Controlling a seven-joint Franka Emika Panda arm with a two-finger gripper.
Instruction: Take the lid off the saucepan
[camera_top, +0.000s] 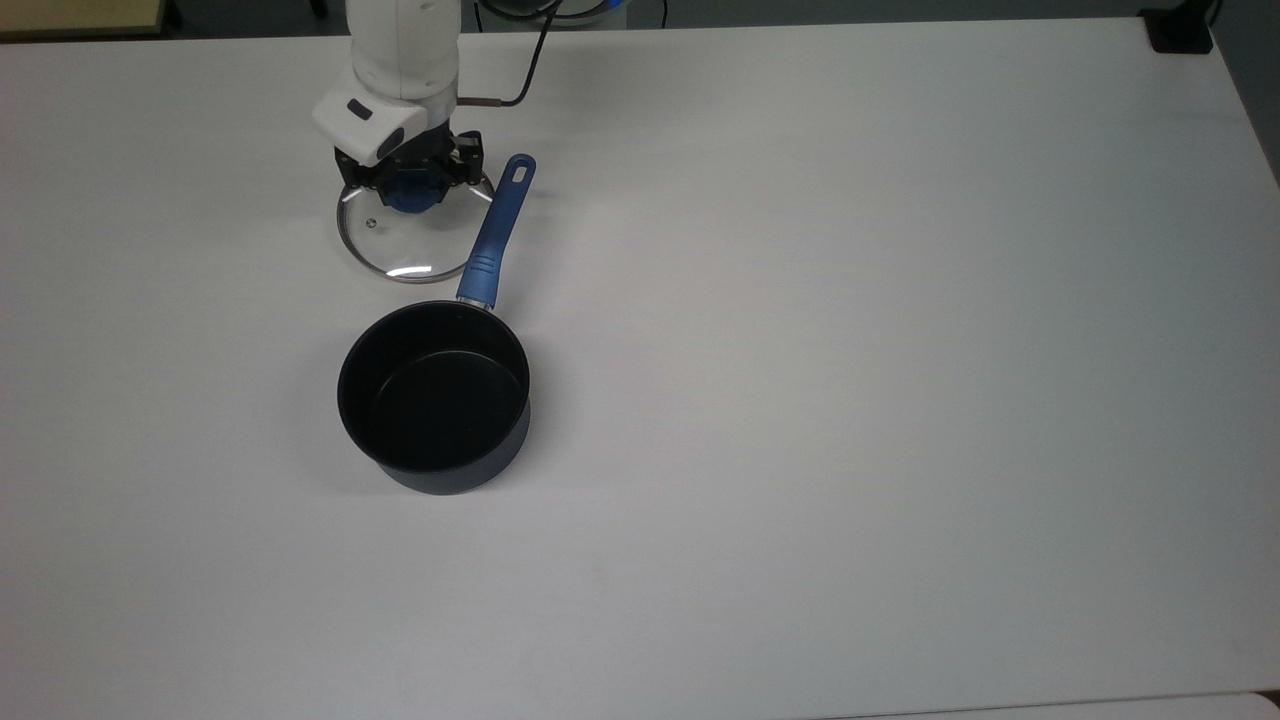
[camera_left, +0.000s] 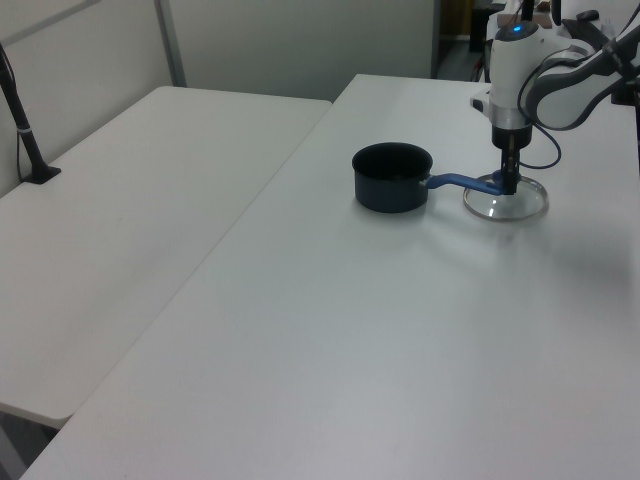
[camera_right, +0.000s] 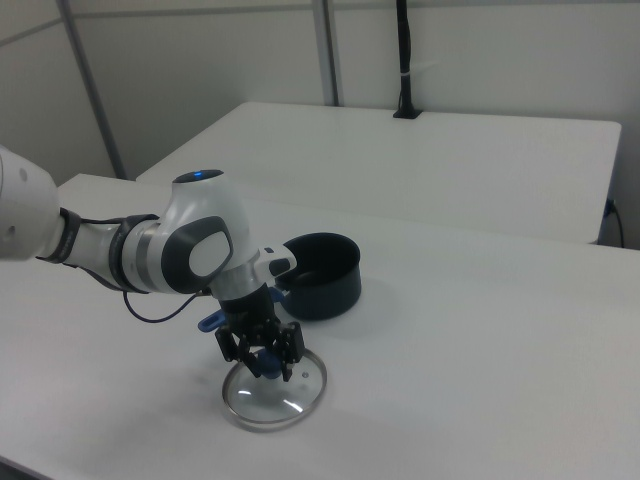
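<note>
Jaws: the gripper (camera_top: 412, 190) points straight down over the lid, its two black fingers (camera_right: 240, 347) pinching the blue knob (camera_top: 408, 196) from either side; in the right view the knob sits squeezed between them.
Gripper body: black finger assembly under a white wrist housing, with the white and grey arm (camera_right: 150, 250) reaching in from the right view's left; a blue light glows on top of the arm's joint.
Cable: a dark cable (camera_top: 530, 60) loops from the wrist toward the far edge of the tabletop in the top view.
Lid: the lid (camera_top: 400, 245), clear glass with a metal rim, is off the saucepan and lies low at the tabletop under the gripper; whether its rim rests flat on the surface I cannot tell. A small vent hole shows near the knob in the top view.
Lid against handle: in the top view the lid's right edge is just beside, perhaps touching, the blue handle (camera_top: 497, 232).
Saucepan: the saucepan (camera_top: 434, 398) stands upright and uncovered on the tabletop, its black inside bare, nearer the top view's bottom than the lid; its handle runs up and slightly right in the top view, ending in a hole.
Tabletop: the white tabletop (camera_top: 850, 350) carries both things; a second white table (camera_left: 130, 190) stands alongside it at the left view's left.
</note>
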